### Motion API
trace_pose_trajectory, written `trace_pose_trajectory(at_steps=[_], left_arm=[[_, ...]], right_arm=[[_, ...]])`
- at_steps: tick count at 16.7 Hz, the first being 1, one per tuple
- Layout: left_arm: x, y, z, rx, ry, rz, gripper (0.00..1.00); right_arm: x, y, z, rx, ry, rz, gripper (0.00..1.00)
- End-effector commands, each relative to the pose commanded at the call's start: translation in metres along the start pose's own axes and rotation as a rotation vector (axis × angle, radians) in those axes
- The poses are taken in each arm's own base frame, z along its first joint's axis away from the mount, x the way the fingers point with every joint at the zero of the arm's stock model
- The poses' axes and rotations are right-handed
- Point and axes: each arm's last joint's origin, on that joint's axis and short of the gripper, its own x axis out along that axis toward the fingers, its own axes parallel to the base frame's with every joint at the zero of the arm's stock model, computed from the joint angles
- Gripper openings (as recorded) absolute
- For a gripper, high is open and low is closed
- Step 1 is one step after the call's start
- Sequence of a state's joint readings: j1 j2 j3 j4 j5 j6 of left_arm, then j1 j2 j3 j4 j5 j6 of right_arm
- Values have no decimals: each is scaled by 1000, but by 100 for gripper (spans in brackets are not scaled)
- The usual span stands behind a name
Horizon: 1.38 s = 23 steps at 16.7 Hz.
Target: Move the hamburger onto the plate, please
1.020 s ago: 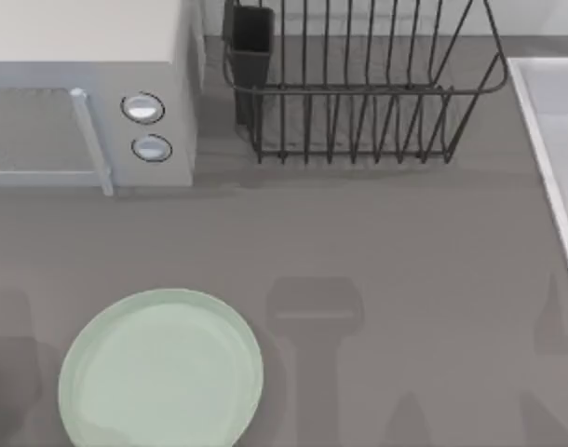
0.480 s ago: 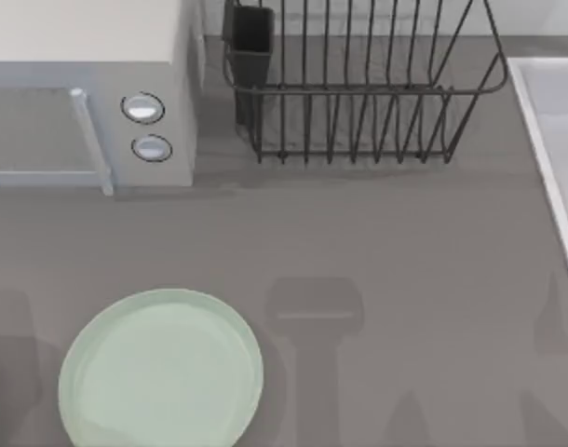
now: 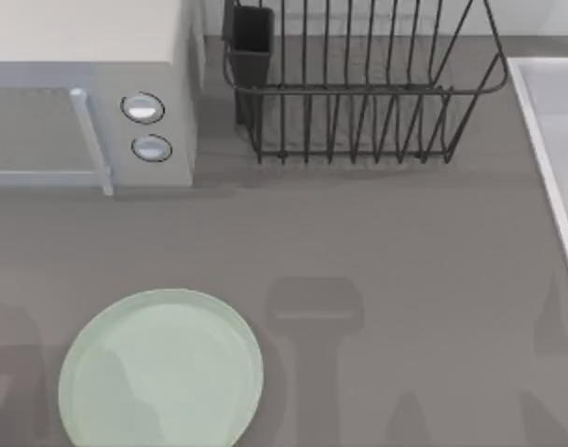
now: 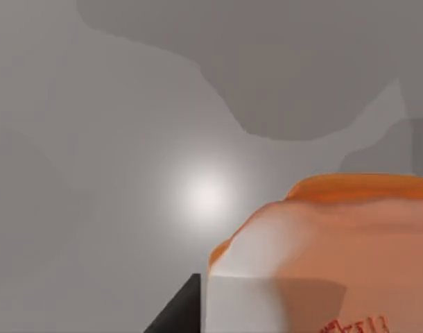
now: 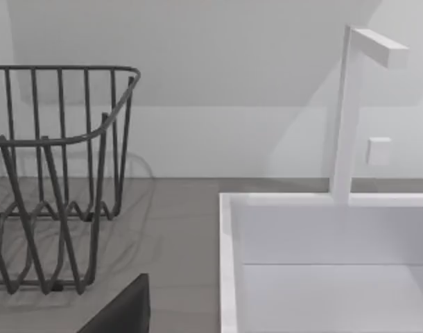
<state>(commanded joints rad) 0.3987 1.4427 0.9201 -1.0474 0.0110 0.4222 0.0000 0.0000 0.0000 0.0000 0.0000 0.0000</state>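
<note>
One hamburger (image 4: 336,243) sits close under my left wrist camera, a dark finger (image 4: 177,316) beside it; whether I grip it, I cannot tell. One plate (image 3: 160,368) lies bare at the table's left front.

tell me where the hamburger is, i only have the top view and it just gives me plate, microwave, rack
Observer: The left wrist view has the hamburger right up against that camera.
Operator: is it over the plate
Observer: Apparently not. Behind it is plain grey countertop with a shadow, not the mint green of the plate.
Operator: and the right arm
Observer: Its wrist camera faces the wire rack and a white sink with a faucet.
</note>
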Motion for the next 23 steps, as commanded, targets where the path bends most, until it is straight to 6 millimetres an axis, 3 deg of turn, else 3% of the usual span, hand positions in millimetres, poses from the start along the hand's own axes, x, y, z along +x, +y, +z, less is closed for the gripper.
trace_pose_trajectory(at_steps=[3,9,13,17,23], left_arm=[[-21,-2,-2,0,-20,9,0],[-20,-2,-1,-6,-15,8,0],[-19,-12,11,-89,11,0,0],[-15,-37,31,-274,53,3,0],[-4,-103,52,-740,105,58,0]], right_arm=[[0,0,0,0,0,0,100],[0,0,0,0,0,0,100],[0,0,0,0,0,0,100],[0,0,0,0,0,0,100],[0,0,0,0,0,0,100]])
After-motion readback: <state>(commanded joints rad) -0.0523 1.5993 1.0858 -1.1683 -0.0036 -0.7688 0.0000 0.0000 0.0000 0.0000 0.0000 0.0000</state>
